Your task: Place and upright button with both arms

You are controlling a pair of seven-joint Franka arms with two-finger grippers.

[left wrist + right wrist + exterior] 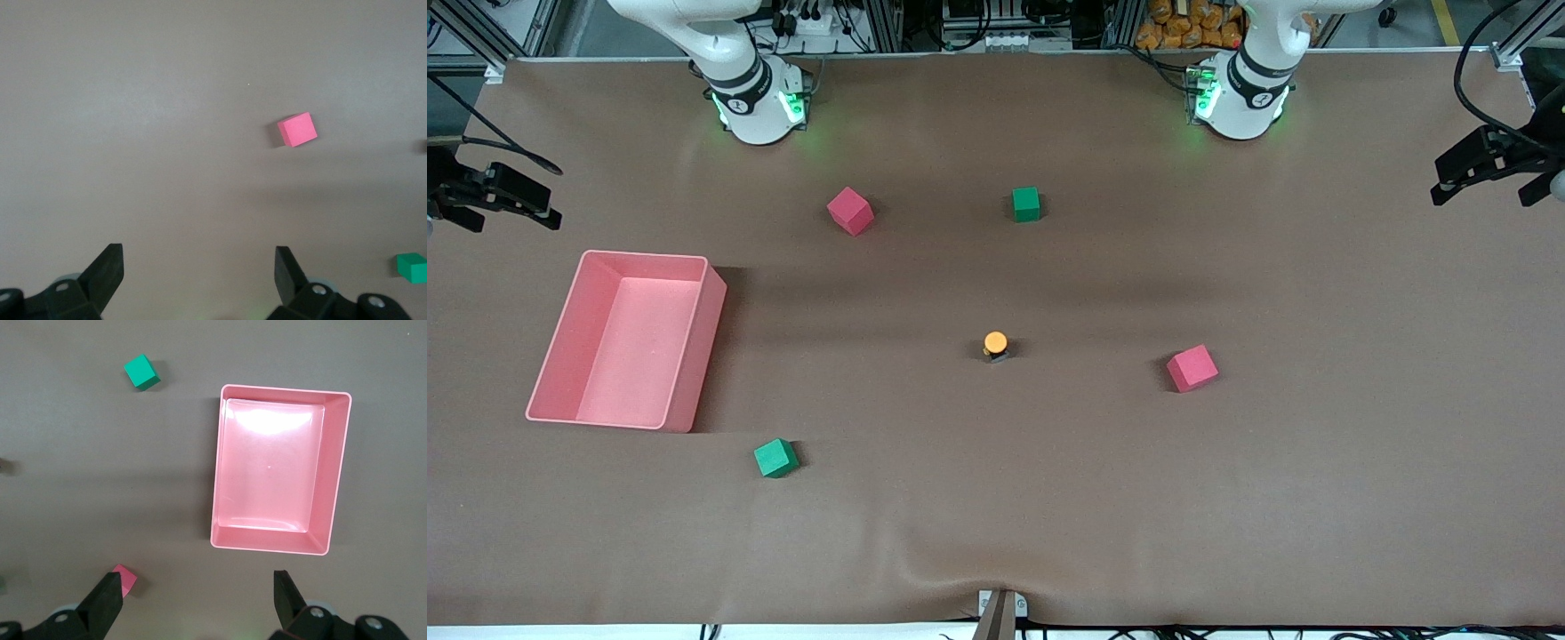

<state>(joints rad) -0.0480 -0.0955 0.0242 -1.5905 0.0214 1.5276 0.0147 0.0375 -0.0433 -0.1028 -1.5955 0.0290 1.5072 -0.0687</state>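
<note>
A: Your button point(996, 345) sits mid-table, orange cap up. The red cube point(1192, 368) lies at its 3 o'clock in the front view.

B: Left gripper point(199, 275) and right gripper point(197, 599) hang high, fingers spread wide, empty.

A: You risk tipping it; it's tiny, so an off-centre pinch rolls it.

No readable txt, labels or nos. anywhere on the table.
</note>
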